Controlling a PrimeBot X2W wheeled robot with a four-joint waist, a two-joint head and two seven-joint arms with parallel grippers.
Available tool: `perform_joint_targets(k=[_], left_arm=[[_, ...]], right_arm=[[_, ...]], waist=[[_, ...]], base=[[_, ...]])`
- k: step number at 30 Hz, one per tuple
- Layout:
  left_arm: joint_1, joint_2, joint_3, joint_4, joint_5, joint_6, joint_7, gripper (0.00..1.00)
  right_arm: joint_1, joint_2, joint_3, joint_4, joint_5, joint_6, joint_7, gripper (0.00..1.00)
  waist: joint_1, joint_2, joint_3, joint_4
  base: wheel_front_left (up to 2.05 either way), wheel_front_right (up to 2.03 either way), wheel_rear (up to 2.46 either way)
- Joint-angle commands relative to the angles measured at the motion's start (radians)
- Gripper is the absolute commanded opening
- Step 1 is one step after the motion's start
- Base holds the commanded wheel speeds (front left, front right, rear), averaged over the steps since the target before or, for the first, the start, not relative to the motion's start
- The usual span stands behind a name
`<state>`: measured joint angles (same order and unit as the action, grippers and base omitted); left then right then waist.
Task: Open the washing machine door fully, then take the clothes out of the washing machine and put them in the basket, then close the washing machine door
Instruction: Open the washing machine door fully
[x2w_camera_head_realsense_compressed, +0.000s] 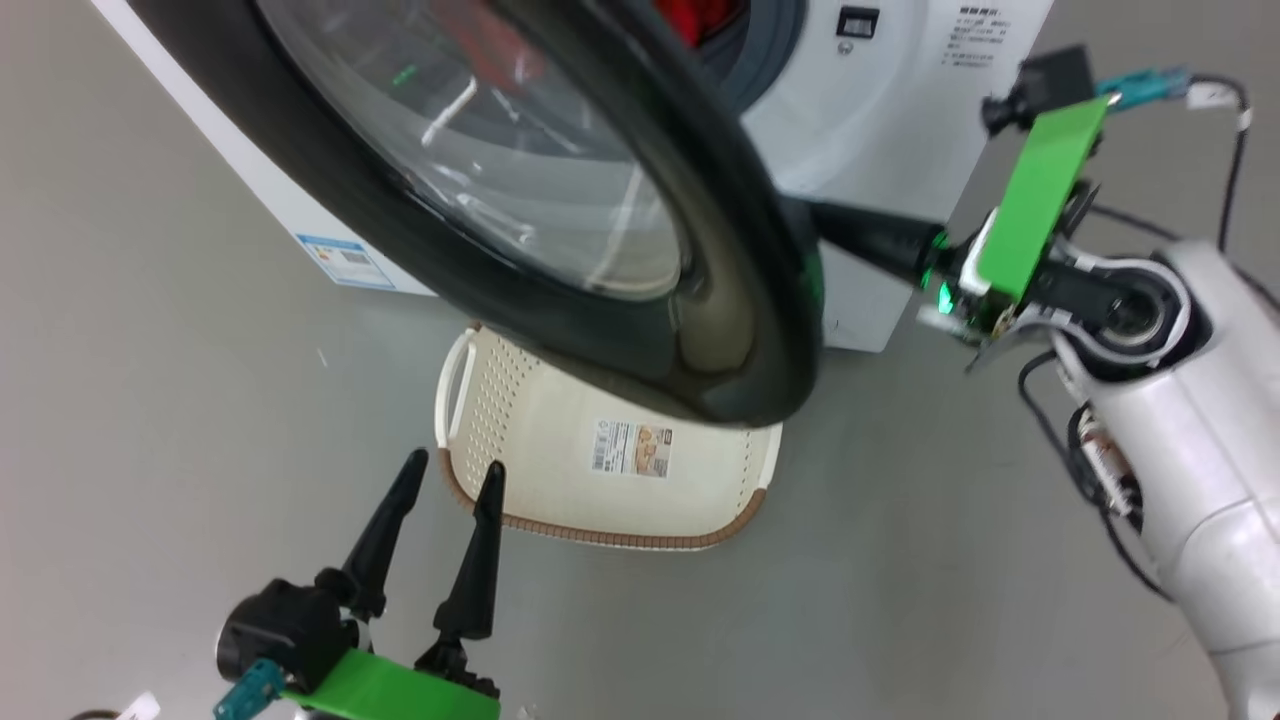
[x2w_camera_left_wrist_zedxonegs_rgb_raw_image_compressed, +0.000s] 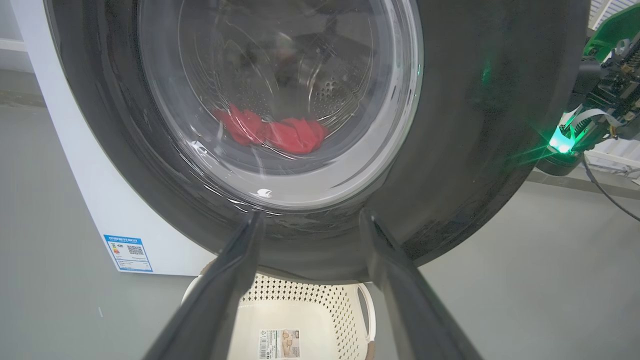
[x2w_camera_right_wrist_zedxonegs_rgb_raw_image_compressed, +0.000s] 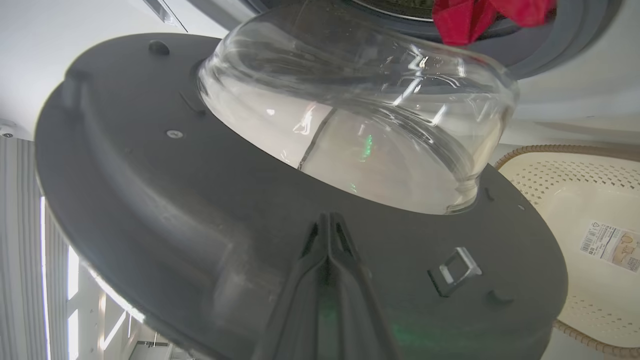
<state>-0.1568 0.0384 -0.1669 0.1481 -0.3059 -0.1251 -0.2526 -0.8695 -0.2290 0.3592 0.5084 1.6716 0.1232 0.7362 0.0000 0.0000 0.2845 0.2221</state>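
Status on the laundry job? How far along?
Done: door unlatched, swung partway open. In hand: shut right gripper sits against the door's inner face, apparently pushing it wider; left gripper open, empty, near the basket. Left: red clothes lie in the washing machine, basket is empty, door to close afterwards.

Grey floor (x2w_camera_head_realsense_compressed: 150, 450) w/ washing machine (x2w_camera_head_realsense_compressed: 900, 90) & basket (x2w_camera_head_realsense_compressed: 620, 537) on it.
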Motion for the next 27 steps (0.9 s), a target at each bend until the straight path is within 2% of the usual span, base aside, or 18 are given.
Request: perform_joint_targets(k=[1,14,27], left_arm=[[0.012,0.012,0.035,-0.024,0.012,-0.006,-0.009,1.00],[0.087,0.012,0.045,-0.033,0.010,-0.005,-0.009,1.00],[0.150,0.012,0.087,-0.044,0.036,0.038,-0.009,1.00]], right_arm=[[0.032,0.024,0.016,-0.039,-0.007,0.008,0.013,0.00],[0.209,0.097,0.075,-0.131,-0.015,0.008,0.075,0.00],[0.302,0.145,0.103,-0.187,-0.019,0.008,0.092,0.00]], waist=[[0.0000,0.0000,-0.033,0.005],[0.0000,0.0000,-0.127,0.072],[0.0000,0.0000,-0.190,0.170]], base=[[0.00,0.00,0.00],[0.00,0.00,0.00],[0.00,0.00,0.00]])
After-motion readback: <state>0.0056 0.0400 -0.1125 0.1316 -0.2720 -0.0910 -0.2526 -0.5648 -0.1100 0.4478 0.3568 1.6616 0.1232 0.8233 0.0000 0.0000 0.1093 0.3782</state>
